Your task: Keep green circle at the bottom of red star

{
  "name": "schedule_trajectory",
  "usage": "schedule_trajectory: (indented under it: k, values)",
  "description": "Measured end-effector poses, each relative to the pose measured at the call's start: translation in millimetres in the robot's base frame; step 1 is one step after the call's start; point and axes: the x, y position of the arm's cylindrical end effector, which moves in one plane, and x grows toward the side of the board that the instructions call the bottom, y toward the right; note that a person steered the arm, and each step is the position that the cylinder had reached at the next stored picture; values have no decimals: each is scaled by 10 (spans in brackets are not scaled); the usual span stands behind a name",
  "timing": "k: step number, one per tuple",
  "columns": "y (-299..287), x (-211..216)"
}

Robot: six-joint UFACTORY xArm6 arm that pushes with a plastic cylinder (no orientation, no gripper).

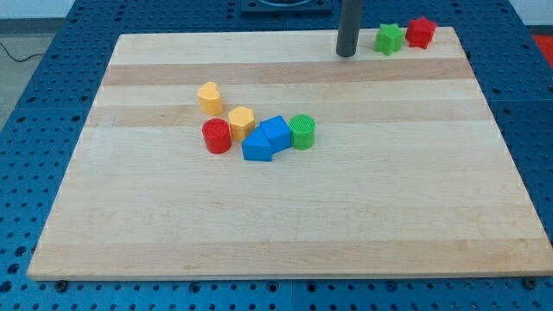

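Observation:
The green circle (302, 131) stands near the board's middle, touching the right side of a blue block (276, 132). The red star (421, 32) sits at the board's top right corner, with a green star (389, 39) just to its left. My tip (346, 53) is at the board's top edge, a short way left of the green star and far above and to the right of the green circle.
A blue triangle-like block (256, 146) lies against the other blue block. A red cylinder (216, 136), a yellow hexagon-like block (241, 123) and a yellow block (209, 98) stand to their left. The wooden board (285, 225) lies on a blue perforated table.

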Motion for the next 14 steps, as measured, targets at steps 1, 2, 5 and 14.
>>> schedule_trajectory:
  k: [1, 2, 5, 14]
  values:
    - [186, -55]
    - [432, -55]
    - [461, 1260]
    - [352, 1398]
